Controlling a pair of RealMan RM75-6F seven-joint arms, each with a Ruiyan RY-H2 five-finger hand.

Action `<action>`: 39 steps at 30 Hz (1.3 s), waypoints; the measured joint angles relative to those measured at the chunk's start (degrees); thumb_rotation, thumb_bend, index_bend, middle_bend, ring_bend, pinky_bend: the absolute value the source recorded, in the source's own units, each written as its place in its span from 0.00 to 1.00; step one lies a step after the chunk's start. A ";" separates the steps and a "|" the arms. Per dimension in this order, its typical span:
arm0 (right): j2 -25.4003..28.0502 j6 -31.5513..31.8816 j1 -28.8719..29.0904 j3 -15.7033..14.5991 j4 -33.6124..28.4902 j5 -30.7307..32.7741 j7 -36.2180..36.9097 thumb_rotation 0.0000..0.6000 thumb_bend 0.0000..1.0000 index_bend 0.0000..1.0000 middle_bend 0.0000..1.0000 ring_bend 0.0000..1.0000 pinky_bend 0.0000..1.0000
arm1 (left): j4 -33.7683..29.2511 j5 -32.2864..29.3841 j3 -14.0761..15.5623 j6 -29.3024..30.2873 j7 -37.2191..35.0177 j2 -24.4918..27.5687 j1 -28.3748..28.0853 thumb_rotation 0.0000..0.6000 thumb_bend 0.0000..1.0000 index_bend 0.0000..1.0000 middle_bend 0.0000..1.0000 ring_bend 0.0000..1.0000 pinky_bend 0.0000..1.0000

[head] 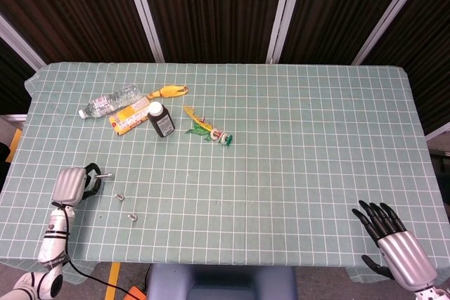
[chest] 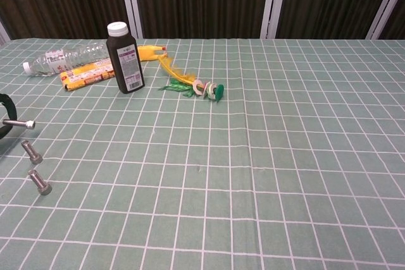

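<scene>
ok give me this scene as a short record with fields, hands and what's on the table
left hand: near the table's left edge, holding a bolt that sticks out level
right hand: at the table's near right corner, fingers apart, holding nothing
loose bolts: two lying on the cloth just beside the left hand
far left group: dark bottle upright; clear bottle and yellow packet lying down
feathered toy: right of the dark bottle
table: green checked cloth

Dark bottle [chest: 124, 59]: white label with print, too small to read. Clear plastic bottle [chest: 60, 60]: red-and-white label, wording illegible. Yellow packet [chest: 87, 75]: red print, unreadable. No legible text, number or sign elsewhere.
</scene>
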 measured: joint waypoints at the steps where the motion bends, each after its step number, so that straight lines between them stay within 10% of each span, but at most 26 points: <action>1: 0.03 0.12 -0.04 -0.03 0.00 -0.05 0.07 1.00 0.31 0.00 0.00 0.00 0.00 | -0.73 0.38 0.29 0.44 1.03 0.44 0.11 1.00 0.44 0.56 1.00 1.00 1.00; 24: 0.75 1.73 -0.31 -0.41 0.65 -1.34 1.93 1.00 0.31 0.00 0.00 0.00 0.00 | -18.13 0.50 3.25 0.68 55.11 10.53 -0.44 1.00 0.44 0.55 1.00 1.00 1.00; 39: 0.70 1.84 -0.35 -0.31 0.70 -1.31 1.97 1.00 0.31 0.00 0.00 0.00 0.00 | -20.84 -1.73 4.46 -2.04 62.00 11.45 -1.58 1.00 0.44 0.55 1.00 1.00 1.00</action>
